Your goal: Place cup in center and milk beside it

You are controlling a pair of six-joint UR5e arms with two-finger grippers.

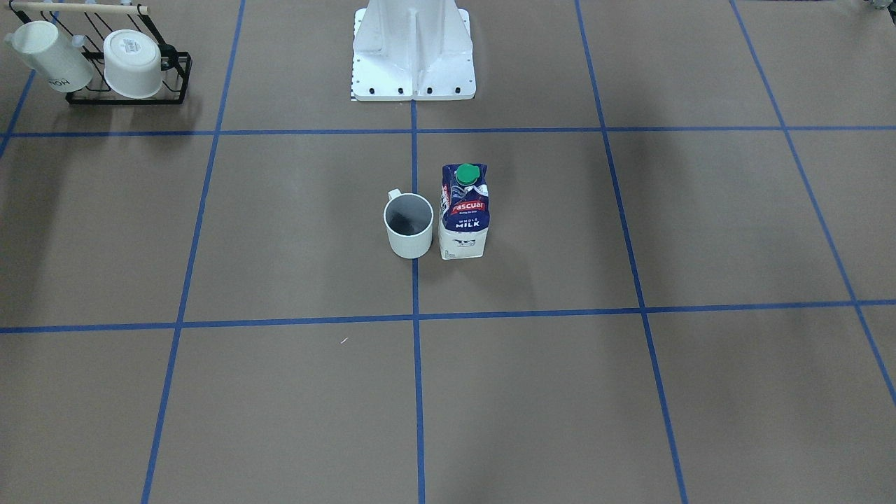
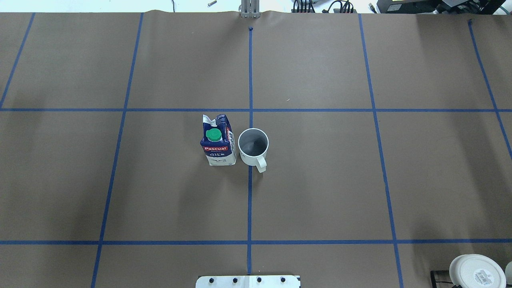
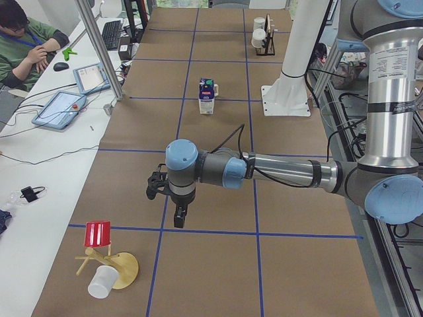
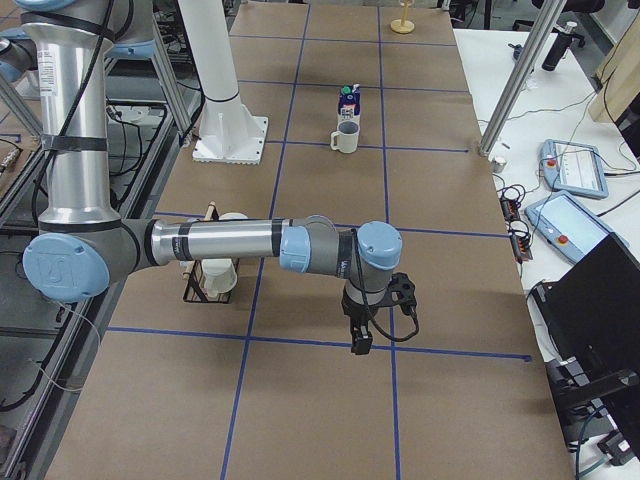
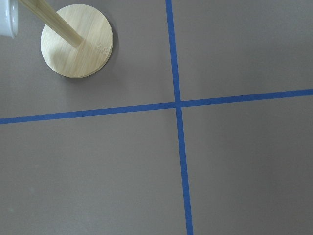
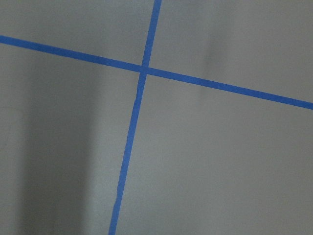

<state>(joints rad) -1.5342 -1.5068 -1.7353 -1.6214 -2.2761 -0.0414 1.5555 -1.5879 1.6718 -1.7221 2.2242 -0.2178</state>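
Observation:
The cup point(image 1: 408, 224) stands upright on the vertical blue tape line in the center point(image 1: 315, 231), and it also shows from overhead point(image 2: 253, 146). The milk point(image 1: 463, 210) stands upright right beside it, a small gap between them point(image 2: 218, 140). My left gripper point(image 3: 178, 218) hangs over the near half of the table in the exterior left view, far from both. My right gripper point(image 4: 358, 343) hangs over the other half in the exterior right view. Neither gripper shows in any other view, so I cannot tell whether they are open or shut. Nothing shows in either one.
A black rack with two white mugs point(image 1: 126, 66) stands at a table corner, close behind my right arm point(image 4: 215, 270). A wooden stand with a red cup and a white cup point(image 3: 106, 264) is near my left gripper; its round base shows in the left wrist view point(image 5: 77, 40). The robot's white base point(image 1: 413, 63) stands behind the center.

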